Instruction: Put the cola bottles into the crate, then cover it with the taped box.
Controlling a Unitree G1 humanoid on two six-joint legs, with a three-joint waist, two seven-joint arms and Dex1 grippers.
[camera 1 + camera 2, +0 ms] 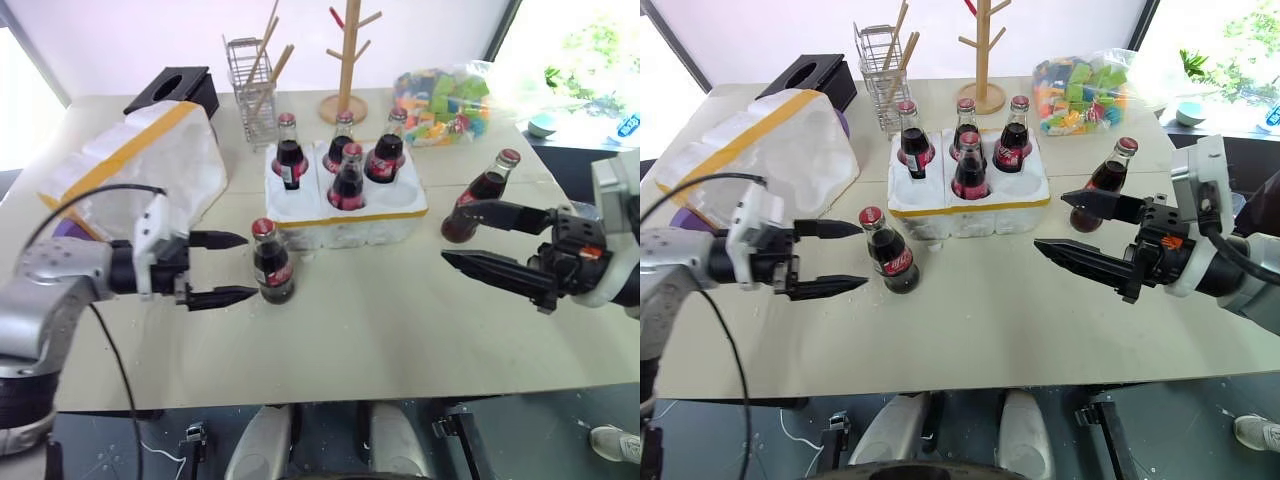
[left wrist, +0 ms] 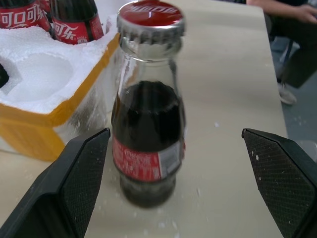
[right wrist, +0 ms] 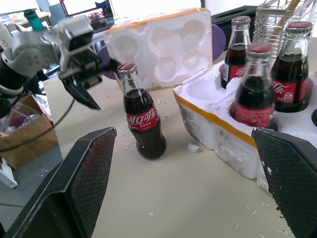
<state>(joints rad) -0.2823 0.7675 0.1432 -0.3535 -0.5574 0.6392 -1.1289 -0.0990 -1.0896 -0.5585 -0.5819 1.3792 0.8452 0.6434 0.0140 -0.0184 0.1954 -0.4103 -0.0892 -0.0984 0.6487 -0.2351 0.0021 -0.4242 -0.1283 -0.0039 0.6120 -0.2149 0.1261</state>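
The crate (image 1: 345, 212), a low white foam tray with a yellow band, stands mid-table with several cola bottles (image 1: 349, 178) upright in its wells. Another cola bottle (image 1: 272, 262) stands on the table by the crate's front left corner. My left gripper (image 1: 248, 266) is open, its fingertips just left of this bottle (image 2: 148, 119) and not touching it. One more bottle (image 1: 482, 192) stands right of the crate, behind the upper finger of my open, empty right gripper (image 1: 452, 231). The taped box (image 1: 140, 165) lies at the left, its hollow side (image 3: 163, 44) facing the crate.
Along the far edge stand a black box (image 1: 175, 88), a wire basket of sticks (image 1: 252, 85), a wooden mug tree (image 1: 345, 60) and a bag of coloured blocks (image 1: 440, 100). Foam crumbs dot the table. A person (image 2: 290, 54) sits beyond the table's right edge.
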